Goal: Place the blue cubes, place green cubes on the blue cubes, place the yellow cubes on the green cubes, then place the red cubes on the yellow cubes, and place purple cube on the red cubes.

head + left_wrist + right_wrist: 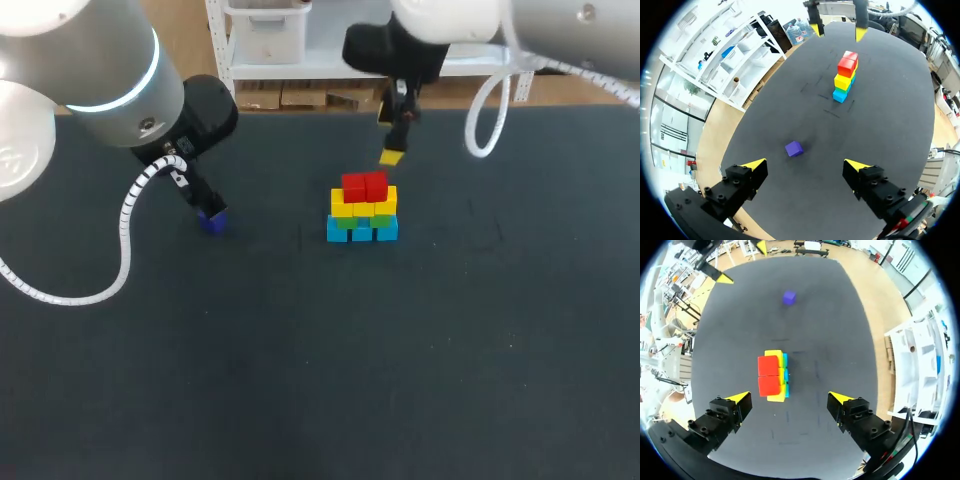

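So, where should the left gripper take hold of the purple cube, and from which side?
By two opposite side faces, from straight above. The purple cube lies flat and alone on the table, every side free, just ahead of the open left gripper.

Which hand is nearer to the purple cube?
Left. The left hand hovers open over the purple cube; the right hand hangs open over the cube stack, apart from it.
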Robot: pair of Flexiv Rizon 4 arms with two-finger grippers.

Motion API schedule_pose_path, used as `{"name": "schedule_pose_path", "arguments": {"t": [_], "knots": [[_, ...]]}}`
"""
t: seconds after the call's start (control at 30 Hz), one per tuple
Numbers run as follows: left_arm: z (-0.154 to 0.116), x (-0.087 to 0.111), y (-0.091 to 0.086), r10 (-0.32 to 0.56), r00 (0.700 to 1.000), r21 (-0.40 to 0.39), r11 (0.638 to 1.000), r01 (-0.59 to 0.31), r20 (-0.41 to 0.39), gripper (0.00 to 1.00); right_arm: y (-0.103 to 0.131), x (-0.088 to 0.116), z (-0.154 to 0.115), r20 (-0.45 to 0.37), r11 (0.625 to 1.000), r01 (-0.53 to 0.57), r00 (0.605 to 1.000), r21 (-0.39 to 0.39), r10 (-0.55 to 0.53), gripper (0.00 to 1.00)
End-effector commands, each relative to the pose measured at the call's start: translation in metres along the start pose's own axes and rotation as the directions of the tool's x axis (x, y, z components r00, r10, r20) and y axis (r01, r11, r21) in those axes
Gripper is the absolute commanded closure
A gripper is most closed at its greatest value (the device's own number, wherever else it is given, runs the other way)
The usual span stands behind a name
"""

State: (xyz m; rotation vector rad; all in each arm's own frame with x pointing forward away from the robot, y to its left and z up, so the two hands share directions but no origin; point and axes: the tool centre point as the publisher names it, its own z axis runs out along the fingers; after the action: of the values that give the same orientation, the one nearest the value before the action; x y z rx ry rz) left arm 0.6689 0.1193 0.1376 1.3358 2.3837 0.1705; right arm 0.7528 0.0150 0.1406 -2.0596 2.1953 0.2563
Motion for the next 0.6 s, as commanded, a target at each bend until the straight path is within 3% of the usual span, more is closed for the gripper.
{"name": "schedule_pose_path", "arguments": {"t": [0.03,0.27,0.6], "knots": [[0.000,0.001,0.001,0.003,1.000,0.003,1.000,-0.003,0.002,0.00,0.016,0.014,-0.022,0.054,0.994,-0.014,0.999,0.107,0.009,0.00],[0.000,0.001,0.001,0.003,1.000,0.003,1.000,-0.003,0.002,0.00,0.018,0.023,-0.060,0.132,0.972,-0.057,0.991,0.228,0.027,0.00],[0.000,0.001,0.001,0.003,1.000,0.003,1.000,-0.003,0.002,0.00,0.027,0.030,-0.104,0.242,0.911,-0.121,0.970,0.393,0.024,0.00]]}}
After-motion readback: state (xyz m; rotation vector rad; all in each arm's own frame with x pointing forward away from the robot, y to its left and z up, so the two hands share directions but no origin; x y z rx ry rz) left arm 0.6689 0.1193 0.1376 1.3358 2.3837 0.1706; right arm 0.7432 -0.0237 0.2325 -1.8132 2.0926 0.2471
